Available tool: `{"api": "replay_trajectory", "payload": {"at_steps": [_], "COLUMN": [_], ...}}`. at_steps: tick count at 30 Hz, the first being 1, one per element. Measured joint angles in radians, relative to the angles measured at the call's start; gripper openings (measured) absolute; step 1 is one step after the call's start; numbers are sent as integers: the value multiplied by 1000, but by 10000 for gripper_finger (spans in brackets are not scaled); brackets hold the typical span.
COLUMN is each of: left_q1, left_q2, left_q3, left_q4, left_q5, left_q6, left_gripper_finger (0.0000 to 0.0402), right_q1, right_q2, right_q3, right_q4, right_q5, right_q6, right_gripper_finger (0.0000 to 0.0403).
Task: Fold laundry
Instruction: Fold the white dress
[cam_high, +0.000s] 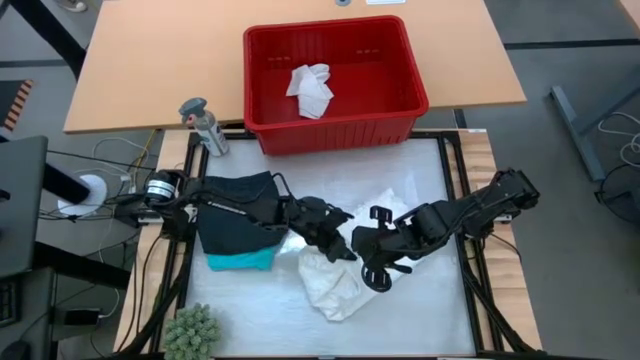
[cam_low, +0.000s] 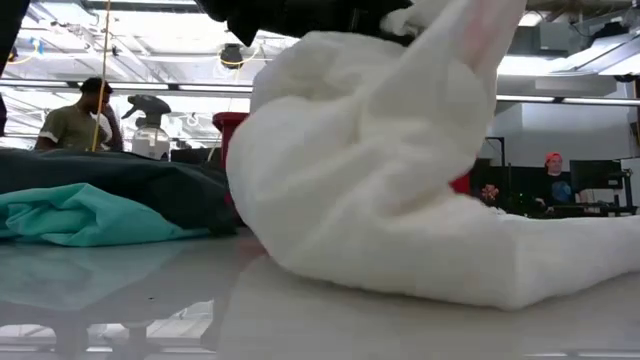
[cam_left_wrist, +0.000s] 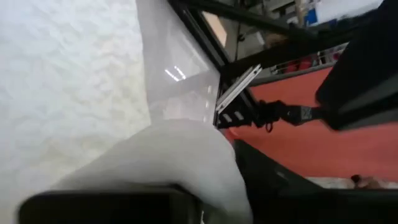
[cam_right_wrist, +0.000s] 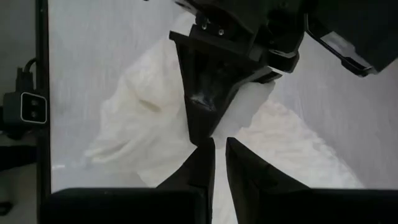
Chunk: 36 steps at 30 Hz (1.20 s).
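You're looking at two black jointed arms, left arm (cam_high: 240, 205) showing white lettering and a silver base collar, right gripper (cam_right_wrist: 214, 152) showing wedge-shaped black fingers, small screws

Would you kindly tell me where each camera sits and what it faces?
High: overhead, looking down on both arms, the red basket and the white cloth.
Low: tabletop level, facing that cloth; no arm clearly shown.
Left wrist: against the cloth.
Right wrist: over the cloth; right hand.
All share the white cloth.

A white cloth (cam_left_wrist: 155, 155) drapes over a dark finger (cam_left_wrist: 106, 208). Beyond it lie the pale tabletop (cam_left_wrist: 68, 81) and its black edge frame (cam_left_wrist: 205, 37).
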<state>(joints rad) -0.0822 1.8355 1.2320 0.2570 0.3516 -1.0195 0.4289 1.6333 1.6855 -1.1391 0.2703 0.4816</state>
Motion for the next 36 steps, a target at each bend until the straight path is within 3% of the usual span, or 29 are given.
{"api": "replay_trajectory", "payload": {"at_steps": [10, 15, 22, 27, 32, 36], "left_q1": [9, 41, 66, 134, 147, 152], "left_q2": [0, 0, -1, -23, -174, -355], "left_q3": [-2, -2, -2, -2, -2, -2], "left_q4": [76, 89, 61, 49, -45, -156], "left_q5": [0, 19, 62, 332, 475, 430], "left_q6": [79, 79, 94, 28, 86, 174], "left_gripper_finger": [195, 234, 241, 240, 225, 215], "right_q1": [2, 2, 2, 36, 85, 82], "right_q2": [0, 0, 0, 0, -18, -92], "right_q3": [0, 0, 0, -9, -98, -273], "right_q4": [-5, -10, -24, -65, 25, 273], "right_q5": [0, 1, -8, 0, 30, 40], "right_q6": [-1, -1, 38, 35, 27, 39], "right_gripper_finger": [66, 66, 66, 66, 66, 66]}}
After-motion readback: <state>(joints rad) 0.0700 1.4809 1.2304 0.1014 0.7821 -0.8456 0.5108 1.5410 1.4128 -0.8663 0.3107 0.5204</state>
